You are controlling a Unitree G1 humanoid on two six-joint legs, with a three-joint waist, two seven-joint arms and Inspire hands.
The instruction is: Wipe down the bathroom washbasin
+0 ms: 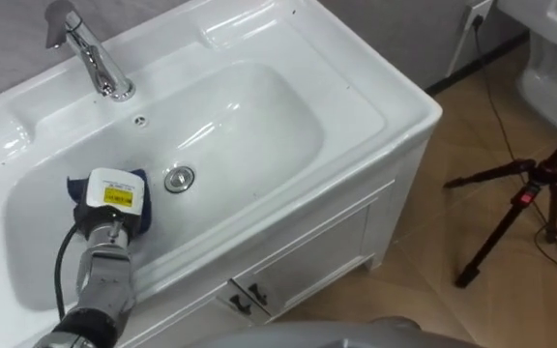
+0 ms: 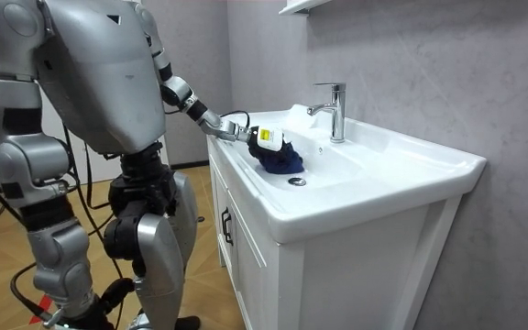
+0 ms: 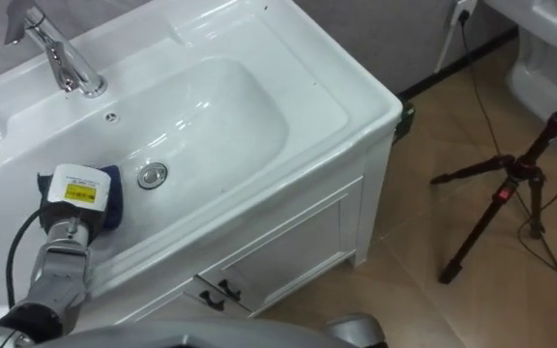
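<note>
Drain (image 1: 180,179) lies just right of your left hand (image 1: 114,195), which rests atop the blue cloth (image 1: 144,208) in the basin (image 1: 259,116); its grip cannot be told.

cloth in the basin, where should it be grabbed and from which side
Probably the bunched top of the cloth, from straight above: it sits as a raised heap on the basin floor beside the drain, with walls blocking a side approach. The left hand rests on it.
</note>
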